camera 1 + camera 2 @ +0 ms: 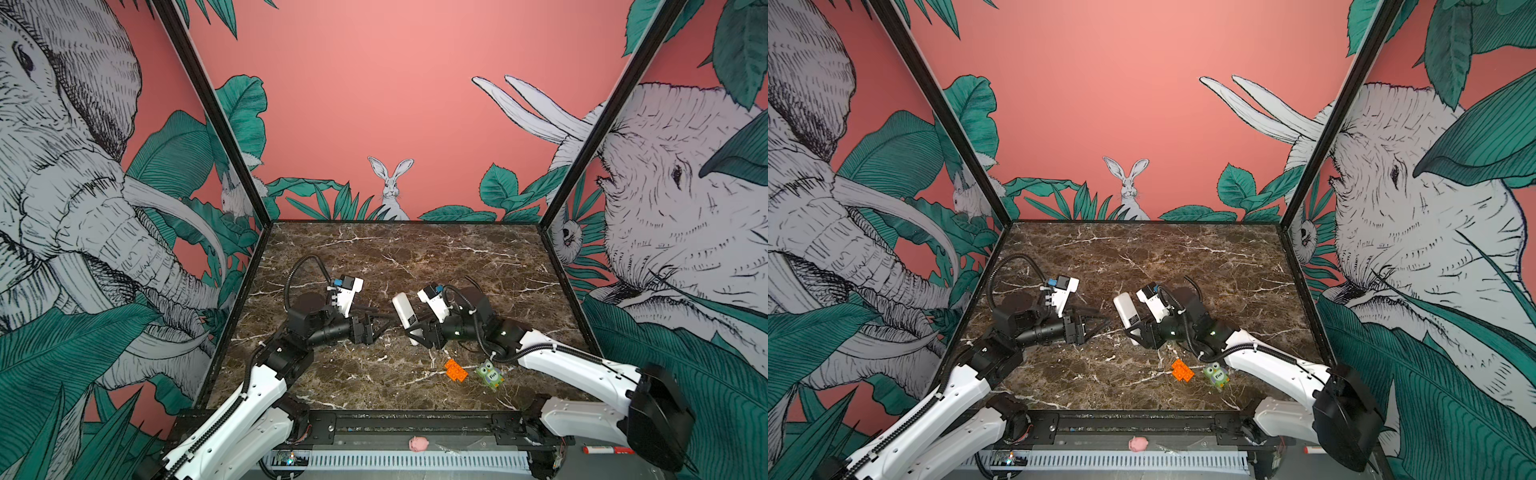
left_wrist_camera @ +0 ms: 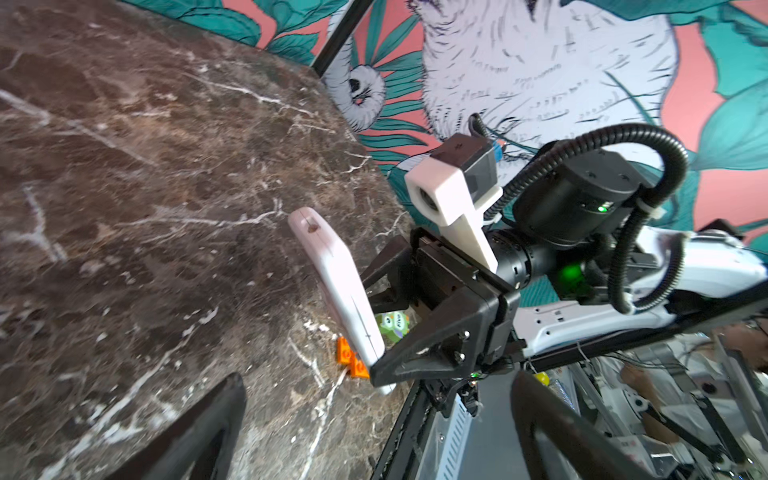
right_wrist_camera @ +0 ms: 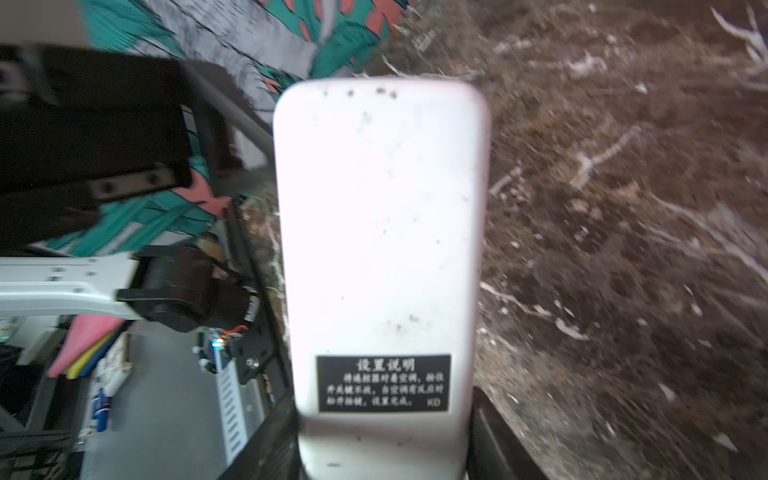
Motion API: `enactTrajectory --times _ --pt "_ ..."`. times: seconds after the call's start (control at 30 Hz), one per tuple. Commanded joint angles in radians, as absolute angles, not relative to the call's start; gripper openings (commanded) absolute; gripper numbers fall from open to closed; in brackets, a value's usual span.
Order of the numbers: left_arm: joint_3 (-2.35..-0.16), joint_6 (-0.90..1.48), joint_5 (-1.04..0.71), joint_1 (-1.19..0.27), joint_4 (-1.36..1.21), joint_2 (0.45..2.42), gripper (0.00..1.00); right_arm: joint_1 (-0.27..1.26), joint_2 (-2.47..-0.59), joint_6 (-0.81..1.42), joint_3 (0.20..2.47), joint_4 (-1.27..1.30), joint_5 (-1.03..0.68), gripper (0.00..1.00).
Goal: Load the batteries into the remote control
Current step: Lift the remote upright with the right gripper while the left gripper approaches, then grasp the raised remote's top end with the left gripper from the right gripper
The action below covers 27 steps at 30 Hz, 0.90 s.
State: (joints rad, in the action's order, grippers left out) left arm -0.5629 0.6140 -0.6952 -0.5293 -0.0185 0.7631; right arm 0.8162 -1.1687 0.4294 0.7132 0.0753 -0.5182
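**remote in the claw, batteries nowhere in sight**

the right gripper (image 1: 414, 331) is clenching the lower end of the small oblong white plastic remote control (image 1: 404, 311). its black jaws are pressing on the two side edges. the remote is near the middle of the dark brown marble-patterned table top (image 1: 374, 257), and whether its bottom tip is touching the surface cannot be told. close by, the left gripper (image 1: 381, 326) is pointing at the remote with its jaws spread wide and nothing between them, not touching it.

the remote's long axis is rising steeply from the jaws. in both top views it is tilting a little toward the left arm's side, with the rounded free end uppermost. its plain white back is facing the right wrist camera, and a black label (image 3: 383, 383) with white print is sitting near the gripped end. the left wrist view is catching mostly a narrow side edge, and the front face is not showing.

the two batteries are not appearing in any view, and the back is looking smooth and closed, with no open compartment. either the cells are already inside under a shut cover, or loading is not yet begun; the frames are not settling which. nearer the front edge, a flat orange studded toy brick (image 1: 456, 370) and a green owl toy (image 1: 490, 375) are lying side by side, apart from the action.
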Motion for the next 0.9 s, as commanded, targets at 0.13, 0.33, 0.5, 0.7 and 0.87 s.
enactTrajectory --times 0.13,0.33,0.5,0.7,0.87 --pt "-0.643 0.649 -0.867 -0.529 -0.174 0.809 0.99 0.816 -1.105 0.493 0.715 0.292 -0.700 0.01" --pt "-0.668 0.705 -0.921 -0.535 -0.262 0.836 0.98 0.816 -1.136 0.560 0.717 0.442 -0.777 0.00" --pt "-0.691 0.744 -0.955 -0.547 -0.311 0.849 0.97 0.816 -1.137 0.597 0.725 0.524 -0.809 0.00" --pt "-0.699 0.760 -0.965 -0.564 -0.343 0.857 0.95 0.816 -1.139 0.627 0.741 0.567 -0.841 0.00" --pt "-0.716 0.744 -0.969 -0.608 -0.335 0.872 0.87 0.816 -1.155 0.673 0.741 0.636 -0.860 0.00"
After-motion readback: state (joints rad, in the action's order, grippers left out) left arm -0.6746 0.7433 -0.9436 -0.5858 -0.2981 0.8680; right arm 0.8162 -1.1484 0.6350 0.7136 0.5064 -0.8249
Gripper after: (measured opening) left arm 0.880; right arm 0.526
